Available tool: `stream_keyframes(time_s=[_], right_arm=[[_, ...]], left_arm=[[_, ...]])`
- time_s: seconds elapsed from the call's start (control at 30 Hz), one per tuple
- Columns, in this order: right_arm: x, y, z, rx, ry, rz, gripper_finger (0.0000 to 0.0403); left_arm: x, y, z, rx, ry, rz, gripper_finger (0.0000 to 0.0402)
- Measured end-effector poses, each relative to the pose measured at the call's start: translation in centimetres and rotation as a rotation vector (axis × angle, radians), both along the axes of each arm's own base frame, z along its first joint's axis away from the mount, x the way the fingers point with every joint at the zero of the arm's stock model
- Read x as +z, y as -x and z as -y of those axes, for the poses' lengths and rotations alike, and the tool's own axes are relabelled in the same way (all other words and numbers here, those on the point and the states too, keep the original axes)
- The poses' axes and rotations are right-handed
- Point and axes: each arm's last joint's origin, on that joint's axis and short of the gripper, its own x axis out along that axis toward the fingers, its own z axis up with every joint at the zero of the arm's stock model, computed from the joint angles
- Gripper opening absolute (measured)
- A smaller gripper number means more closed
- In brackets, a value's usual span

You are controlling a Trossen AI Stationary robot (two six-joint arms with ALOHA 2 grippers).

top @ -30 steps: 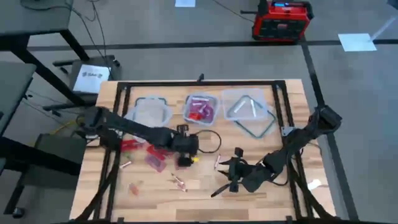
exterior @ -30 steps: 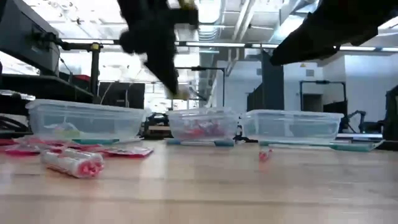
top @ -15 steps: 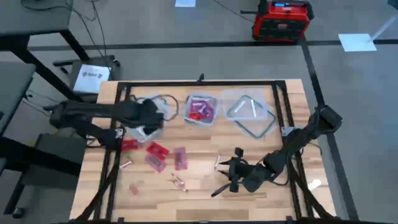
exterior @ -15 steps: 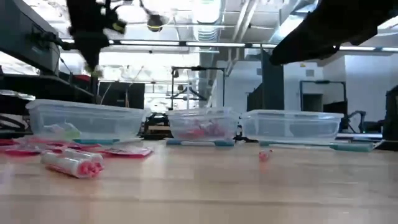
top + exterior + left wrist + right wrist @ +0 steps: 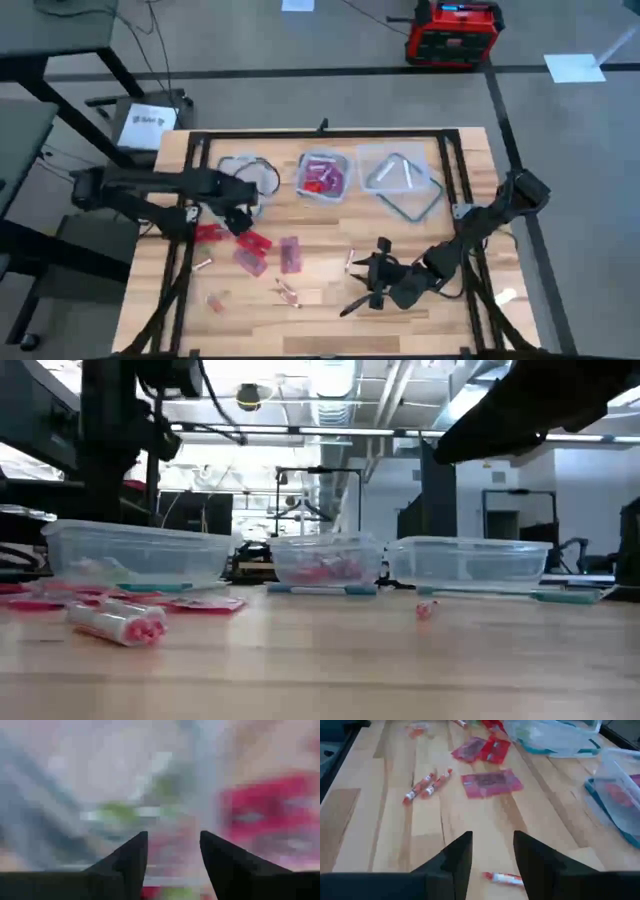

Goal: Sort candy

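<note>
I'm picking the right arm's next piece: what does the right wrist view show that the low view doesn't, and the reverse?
Right wrist only: the right gripper open over bare wood.

Low only: the right-hand tub and the room behind.

Both: a small candy, a pair of rolls, flat packs, the middle tub with red candy, and the table.

One camera looked straight down on the counter (image 5: 330, 300); another sat level at its surface, facing the room. Both shared the tubs (image 5: 325, 560). Wrist cameras peered closely past dark fingers (image 5: 455, 857).
</note>
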Motion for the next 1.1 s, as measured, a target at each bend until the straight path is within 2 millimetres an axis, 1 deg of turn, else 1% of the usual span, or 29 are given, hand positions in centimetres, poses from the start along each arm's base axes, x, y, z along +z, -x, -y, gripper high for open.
stream_keyframes(time_s=[0.13,0.23,0.3,0.4,0.5,0.57,0.63,0.77,0.93,1.03,1.1], right_arm=[[0.0,0.0,0.0,0.001,0.001,-0.001,0.0132],[0.0,0.0,0.0,0.001,0.001,-0.001,0.0132],[0.0,0.0,0.0,0.001,0.001,-0.002,0.0132],[0.0,0.0,0.0,0.001,0.000,-0.001,0.0132],[0.0,0.0,0.0,0.001,0.001,-0.002,0.0132],[0.0,0.0,0.0,0.001,0.000,-0.001,0.0132],[0.0,0.0,0.0,0.001,0.001,-0.002,0.0132],[0.0,0.0,0.0,0.001,0.000,-0.002,0.0132],[0.0,0.0,0.0,0.001,0.001,-0.002,0.0132],[0.0,0.0,0.0,0.001,0.000,-0.002,0.0132],[0.0,0.0,0.0,0.001,0.001,-0.002,0.0132]], left_arm=[[0.8,-0.1,4.2,-0.046,0.051,0.054,0.0167],[0.6,0.9,7.0,-0.059,0.079,0.028,0.0166],[-0.1,1.7,8.5,-0.101,0.086,-0.034,0.0166],[-1.4,3.0,10.5,-0.259,0.073,-0.131,0.0166],[-2.7,3.6,11.9,-0.396,0.043,-0.202,0.0166],[-3.5,3.7,12.5,-0.449,0.006,-0.246,0.0166],[-4.2,3.8,12.7,-0.460,-0.036,-0.310,0.0166],[-5.9,3.5,12.9,-0.471,-0.128,-0.448,0.0166],[-7.8,3.2,13.2,-0.542,-0.194,-0.584,0.0166],[-8.5,3.1,13.1,-0.551,-0.236,-0.603,0.0164],[-9.1,3.6,12.6,-0.535,-0.244,-0.616,0.0159]])
